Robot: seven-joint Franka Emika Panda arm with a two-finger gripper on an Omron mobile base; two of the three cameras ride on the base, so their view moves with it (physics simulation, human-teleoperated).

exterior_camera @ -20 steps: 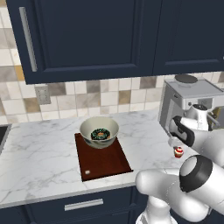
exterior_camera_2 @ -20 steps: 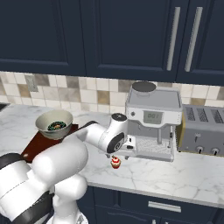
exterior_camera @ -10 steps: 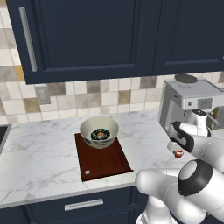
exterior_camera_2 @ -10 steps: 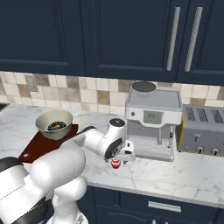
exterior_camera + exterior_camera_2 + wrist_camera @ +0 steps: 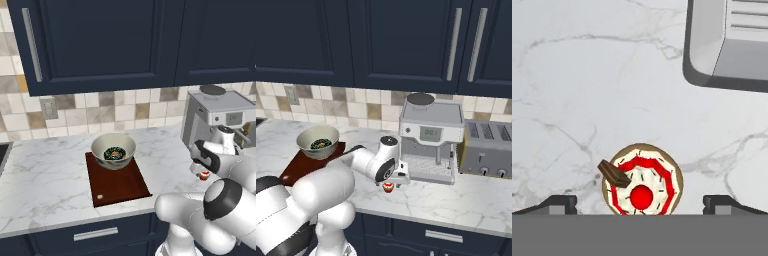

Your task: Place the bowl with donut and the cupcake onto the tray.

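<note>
Hand view: cupcake (image 5: 642, 187) btwn wide-apart fingers (image 5: 559, 204), seemingly untouched, on counter (image 5: 587, 90).

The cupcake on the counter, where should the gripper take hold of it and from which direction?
Probably from straight above, closing on the round wrapper sides of the cupcake. It stands upright on the marble counter, clear of the coffee machine, and already sits between the open fingertips. Avoid the chocolate stick poking from the frosting.

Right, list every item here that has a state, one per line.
bowl: upright on the tray, donut inside
donut: lying flat in the bowl
tray: flat on the counter, bowl at its far end
cupcake: upright on the counter, off the tray, not gripped
gripper: fingers open, either side of the cupcake
</note>
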